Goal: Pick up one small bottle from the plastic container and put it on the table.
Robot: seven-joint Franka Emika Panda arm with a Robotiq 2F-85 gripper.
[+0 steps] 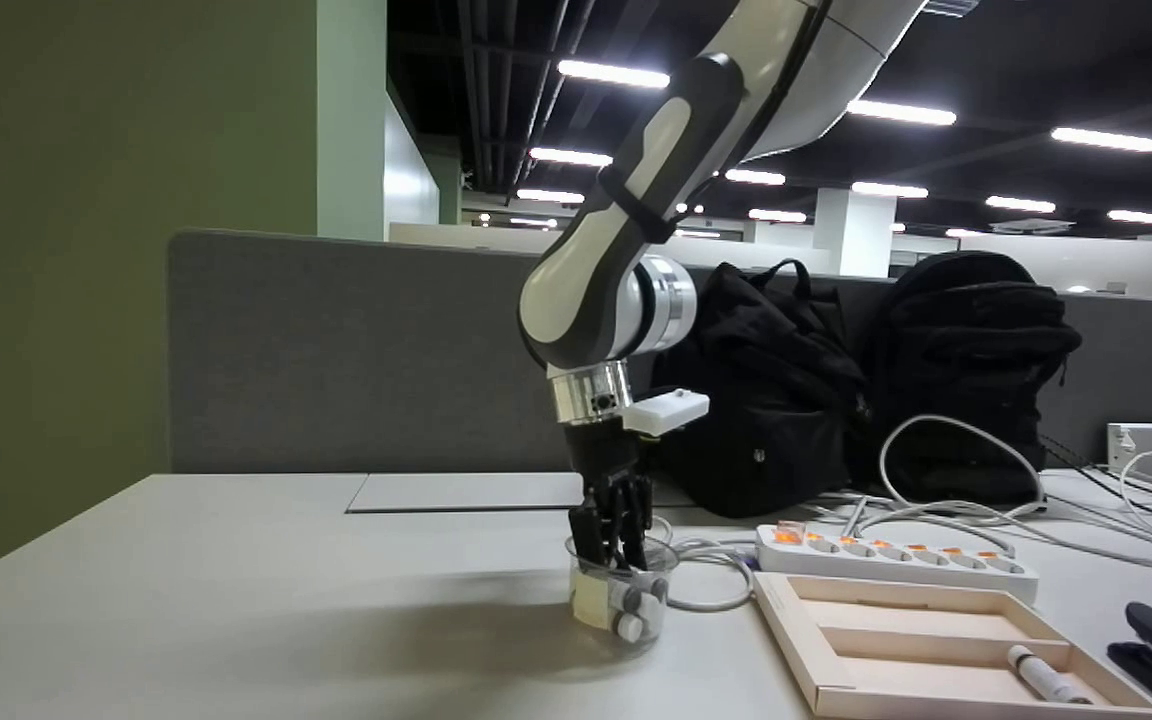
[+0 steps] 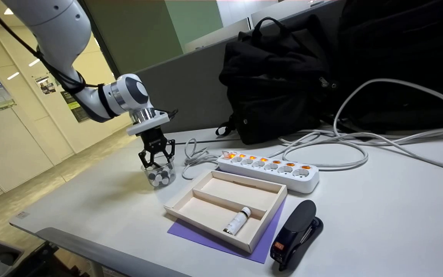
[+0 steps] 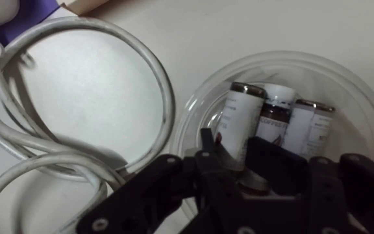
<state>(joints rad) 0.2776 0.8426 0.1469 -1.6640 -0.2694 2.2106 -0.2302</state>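
The plastic container (image 3: 281,56) stands on the worktop (image 1: 136,620), and in both exterior views the claw (image 3: 230,139) dips inside the container's rim. Seen from the wrist, the jaws stand apart at either side of one white-labelled bottle (image 3: 240,120) inside the container; whether they pinch it cannot be told. The wrist view alone gives the print, with COFFEE legible on a white-capped bottle (image 3: 274,113), where the exterior views offer bottle ends through the container's wall. A pale patch (image 1: 591,600) on that wall shows in an exterior view. Right of the container in both exterior views, a lone bottle (image 2: 237,221) lies in a beige tray (image 2: 206,215); an exterior view adds the whole stapler (image 2: 296,221), farther right of the container, and a purple sheet (image 2: 196,234) under the tray.
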